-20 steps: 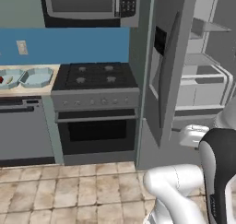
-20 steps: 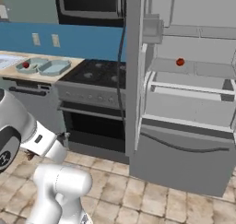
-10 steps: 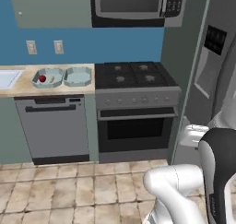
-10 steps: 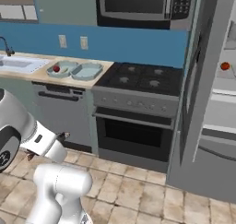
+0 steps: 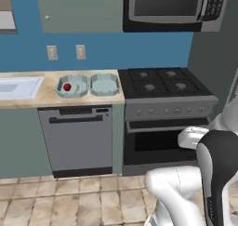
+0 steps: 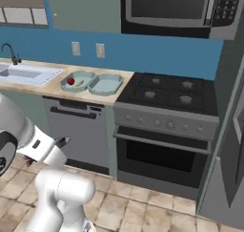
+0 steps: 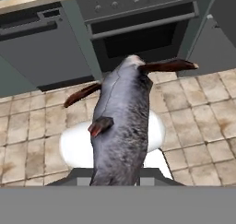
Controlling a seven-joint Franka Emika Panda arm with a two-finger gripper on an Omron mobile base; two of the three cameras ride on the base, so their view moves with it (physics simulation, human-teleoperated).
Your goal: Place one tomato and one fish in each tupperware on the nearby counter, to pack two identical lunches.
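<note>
The fish [image 7: 122, 126] is seen in the hand view, grey and mottled with dark reddish fins, rising from the bottom edge and pointing toward the oven door [image 7: 138, 38]. The tool [image 7: 120, 179] is closed narrow on the fish's lower end; its fingertips are hidden behind the body. Tan floor tiles [image 7: 203, 117] lie beneath the fish.

Beyond the fish, the oven is fronted by a dark window below a row of knobs. To the oven's left stands a grey dishwasher front [image 5: 79, 136].

On the beige table [image 5: 46, 96], left of the black stove top [image 5: 162, 81], two tupperware containers are set side by side and touching. The left tupperware [image 5: 72, 86] holds a red tomato [image 5: 67, 87] and a small pale item beside it, too small to be identified. The right tupperware [image 5: 105, 84], just beside the stove top, is seen empty. A white sink [image 5: 16, 87] is set further left of the stove top, close to the containers.

Above the stove top a microwave [image 5: 174, 9] is mounted; two wall outlets [image 5: 66, 52] are fixed on the blue wall behind the table.
</note>
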